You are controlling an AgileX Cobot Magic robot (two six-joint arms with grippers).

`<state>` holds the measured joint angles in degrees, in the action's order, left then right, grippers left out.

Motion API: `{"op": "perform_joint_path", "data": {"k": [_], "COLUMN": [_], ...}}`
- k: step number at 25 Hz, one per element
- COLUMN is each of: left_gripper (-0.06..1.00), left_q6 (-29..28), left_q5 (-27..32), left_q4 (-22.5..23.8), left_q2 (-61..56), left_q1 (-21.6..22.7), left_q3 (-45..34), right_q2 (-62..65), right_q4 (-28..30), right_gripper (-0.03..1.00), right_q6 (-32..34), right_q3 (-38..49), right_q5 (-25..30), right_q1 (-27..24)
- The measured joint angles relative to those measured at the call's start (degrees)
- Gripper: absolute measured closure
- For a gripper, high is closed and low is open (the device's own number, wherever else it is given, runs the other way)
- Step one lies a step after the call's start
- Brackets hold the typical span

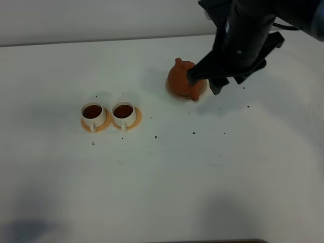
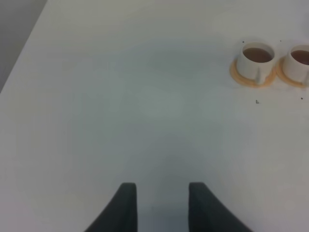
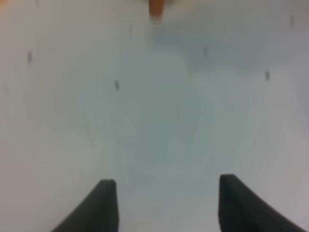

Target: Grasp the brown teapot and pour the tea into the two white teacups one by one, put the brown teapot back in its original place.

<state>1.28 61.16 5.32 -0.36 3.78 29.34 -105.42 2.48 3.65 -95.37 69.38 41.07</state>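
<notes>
In the exterior high view, the brown teapot sits right of centre in the upper part of the frame, resting on the pale coaster, whose rim shows beneath it. The right arm comes down from the upper right corner and its dark gripper hangs just beside the teapot's right flank, partly covering it; whether it touches the pot cannot be told from here. To the left of centre the two white teacups stand side by side, the left cup and the right cup, each on a thin orange saucer and each holding dark tea. Small dark specks dot the white table between the cups and the teapot.

In the left wrist view, the left gripper shows as two dark fingers at the lower edge with bare table between them, spread and holding nothing. The two filled cups appear in the upper right, one whole and one cut by the frame edge.

The right wrist view is blurred. The right gripper's fingers stand wide apart at the lower edge, empty, over the speckled table. A small orange-brown sliver, probably the teapot's handle, shows at the top edge.
</notes>
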Motion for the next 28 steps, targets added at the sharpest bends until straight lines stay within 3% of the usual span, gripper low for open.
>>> {"op": "perform_joint_path", "data": {"k": [16,28], "left_gripper": [0.68,0.68], "left_q6": [0.00,0.00], "left_q5": [0.00,0.00], "left_q4": [0.00,0.00], "left_q2": [0.00,0.00], "left_q1": [0.00,0.00], "left_q3": [0.00,0.00], "right_q2": [35.01,58.03], "right_q4": [-3.72,-6.00], "right_gripper": [0.67,0.67], "right_q6": [0.51,-2.65], "right_q3": [42.77,61.22], "right_q5": [0.19,-4.92], "right_q1": [1.38,1.38]}}
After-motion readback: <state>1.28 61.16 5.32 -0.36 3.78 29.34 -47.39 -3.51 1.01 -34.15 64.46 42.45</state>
